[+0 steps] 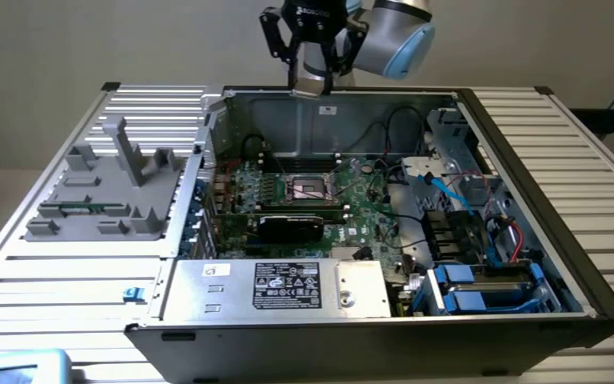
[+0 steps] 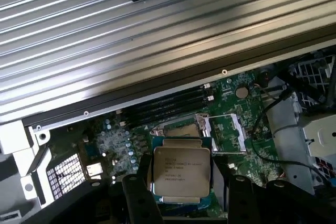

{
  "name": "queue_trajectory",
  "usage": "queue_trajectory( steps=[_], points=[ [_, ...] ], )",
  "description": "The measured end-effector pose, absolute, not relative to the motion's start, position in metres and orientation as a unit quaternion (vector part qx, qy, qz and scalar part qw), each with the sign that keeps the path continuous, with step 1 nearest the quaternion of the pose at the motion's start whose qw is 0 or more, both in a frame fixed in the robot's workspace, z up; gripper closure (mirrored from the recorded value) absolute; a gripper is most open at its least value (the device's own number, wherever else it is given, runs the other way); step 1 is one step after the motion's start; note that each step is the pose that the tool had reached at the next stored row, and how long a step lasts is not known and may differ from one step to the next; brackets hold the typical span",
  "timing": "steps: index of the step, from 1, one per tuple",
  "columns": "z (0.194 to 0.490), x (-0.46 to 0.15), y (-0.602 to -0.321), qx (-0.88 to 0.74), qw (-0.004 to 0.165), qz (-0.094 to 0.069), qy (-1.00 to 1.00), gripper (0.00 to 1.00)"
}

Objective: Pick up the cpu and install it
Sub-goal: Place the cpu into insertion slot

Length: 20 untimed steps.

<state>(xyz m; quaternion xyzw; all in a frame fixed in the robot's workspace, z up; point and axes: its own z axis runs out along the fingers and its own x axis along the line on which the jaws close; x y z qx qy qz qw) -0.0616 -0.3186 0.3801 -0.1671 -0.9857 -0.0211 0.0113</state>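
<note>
1. the black end effector [image 1: 312,84] hangs over the back wall of the open grey metal computer case [image 1: 275,120], which sits on the ribbed white desk [image 1: 574,152].
2. its black fingers [image 2: 140,198] pinch the small flat square cpu [image 2: 181,174], shiny silver-grey side up, by two opposite edges, held in the air clear of the board.
3. beneath it lies the green motherboard [image 1: 376,212] with its open square socket [image 1: 309,188].

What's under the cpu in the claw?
The motherboard lies below the cpu, with the open socket and its flipped-back lid showing past its edge. The patch of board straight beneath the cpu is covered.
</note>
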Motion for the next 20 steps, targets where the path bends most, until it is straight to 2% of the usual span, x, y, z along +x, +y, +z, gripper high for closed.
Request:
queue_trajectory(
  steps=[20],
  points=[
    [0.3791, -0.0616, -0.3186, -0.322, 0.008, -0.023, -0.946, 0.45]
  ],
)
